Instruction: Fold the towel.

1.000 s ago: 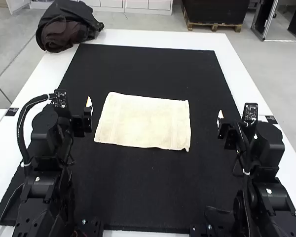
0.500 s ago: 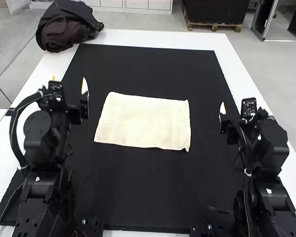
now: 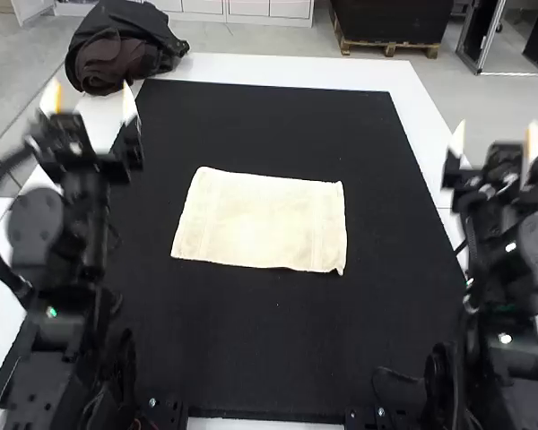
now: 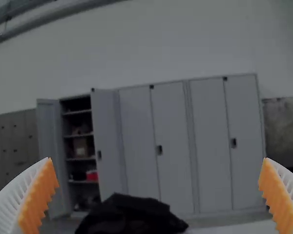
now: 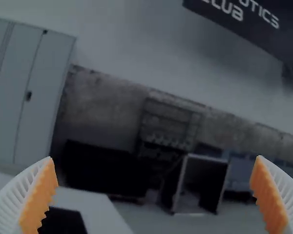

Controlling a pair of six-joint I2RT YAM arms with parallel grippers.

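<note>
"Where is the towel [image 3: 260, 219] lying?"

"It's lying flat on the black mat [image 3: 269, 349], making a rough rectangle between the two arms, well apart from both claws."

"And how are those claws looking?"

"The left gripper [image 3: 90, 98] is pointing up at the left, its fingers standing wide apart. Over on the right, the right gripper [image 3: 496, 141] is gaping just as widely."

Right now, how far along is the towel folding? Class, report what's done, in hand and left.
Done: the cream towel lies flat and roughly rectangular on the black mat; I cannot tell whether it already holds a fold.
In hand: nothing; left gripper and right gripper are open, away from it.
Left: probably the folding, unless this is the folded shape.
</note>
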